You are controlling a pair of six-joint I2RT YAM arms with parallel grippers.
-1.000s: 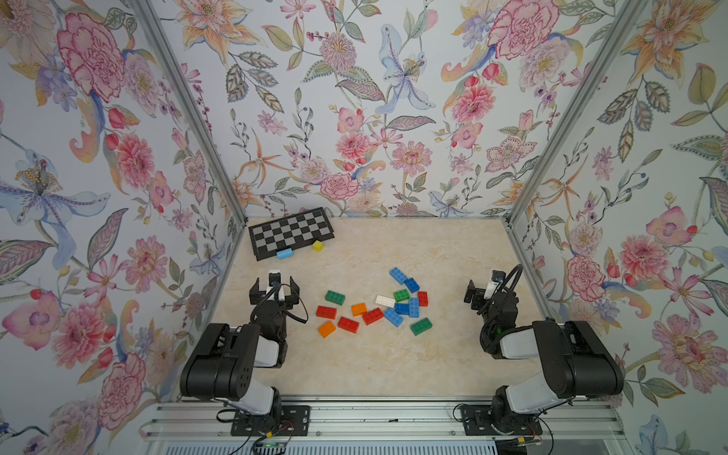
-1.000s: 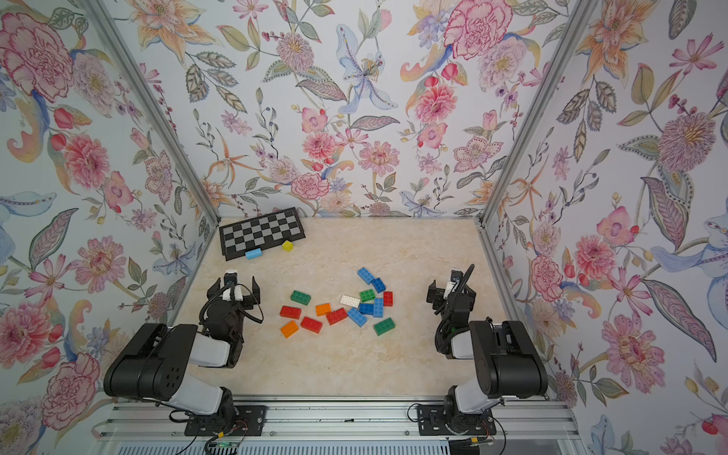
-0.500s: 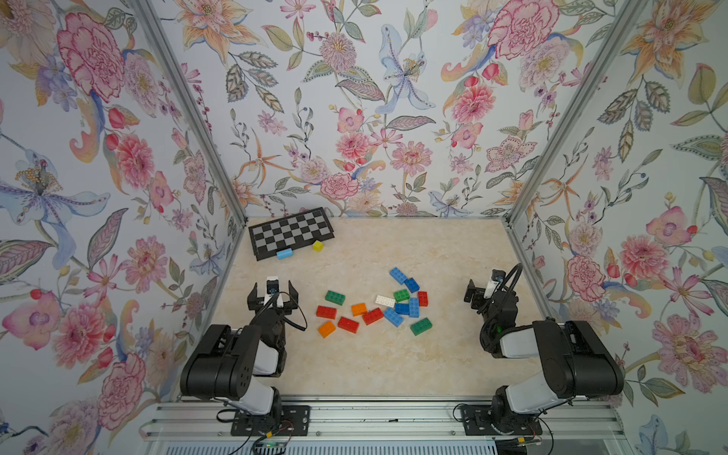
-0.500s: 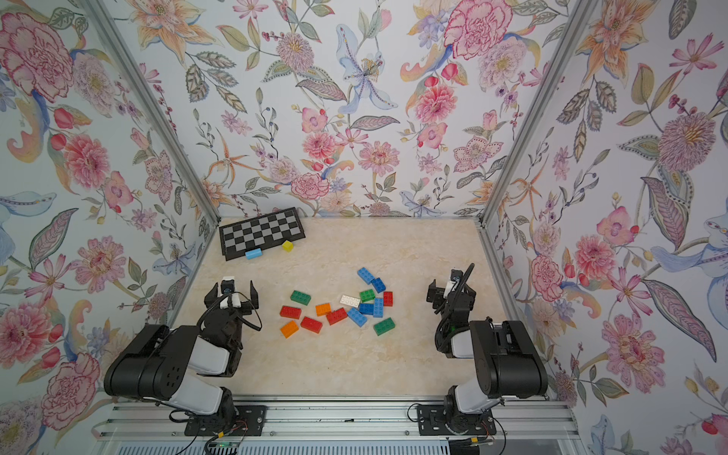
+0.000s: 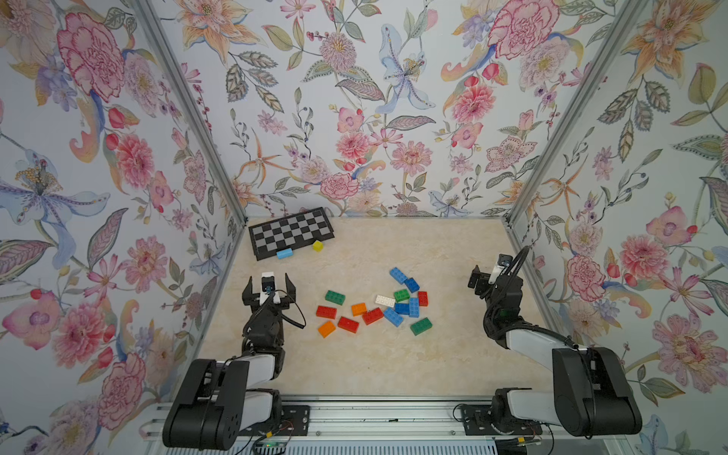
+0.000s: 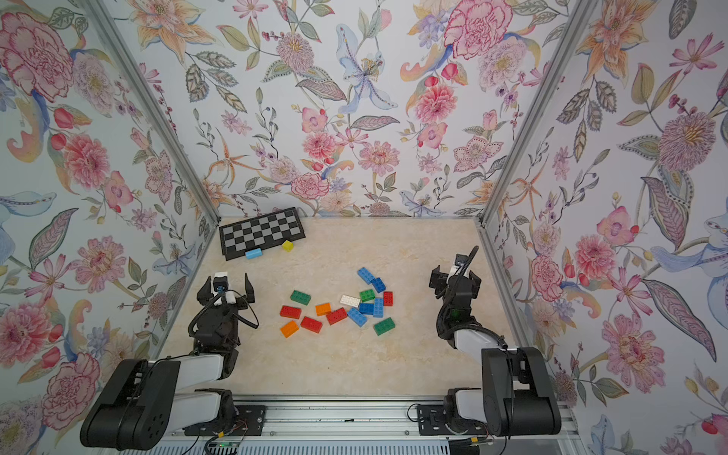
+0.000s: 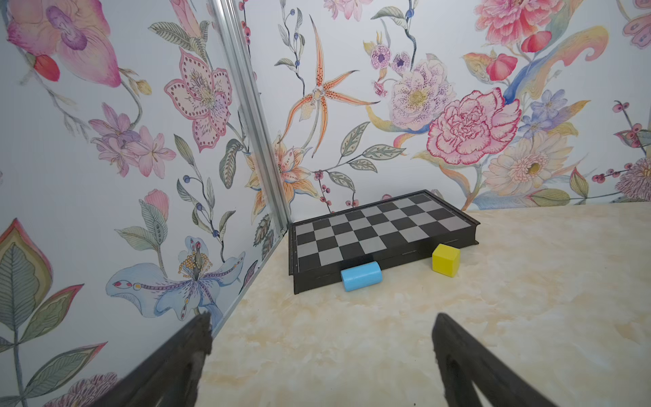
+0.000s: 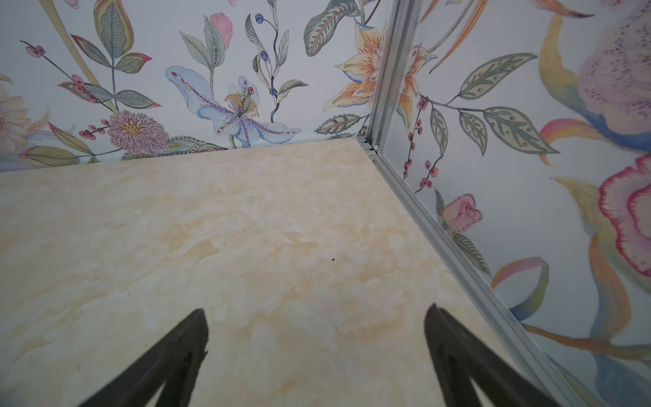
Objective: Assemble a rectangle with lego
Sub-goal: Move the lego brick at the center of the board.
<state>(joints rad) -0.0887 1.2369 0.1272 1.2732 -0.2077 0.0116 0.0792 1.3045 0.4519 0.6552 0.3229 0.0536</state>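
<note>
Floral-papered walls box in a marbled cream worktop (image 5: 374, 366). Loose lego (image 5: 372, 316) (red, orange, blue, green, one white) lies scattered at its middle, between the two arms and touched by neither. The left fingers (image 7: 169, 370) are spread wide and hold nothing, pointing toward a chessboard (image 7: 380, 229). The right fingers (image 8: 169, 359) likewise gape empty over bare worktop.

In a top view, the left gripper (image 5: 269, 280) has its jaws spread wide with nothing between them. The lego (image 5: 373, 305) lies scattered loose between it and the right gripper (image 5: 483, 275), which is also spread and empty. Beyond the left jaws sit a checkerboard (image 5: 291, 232), a blue block (image 5: 284, 253) and a yellow cube (image 5: 317, 246).
</note>
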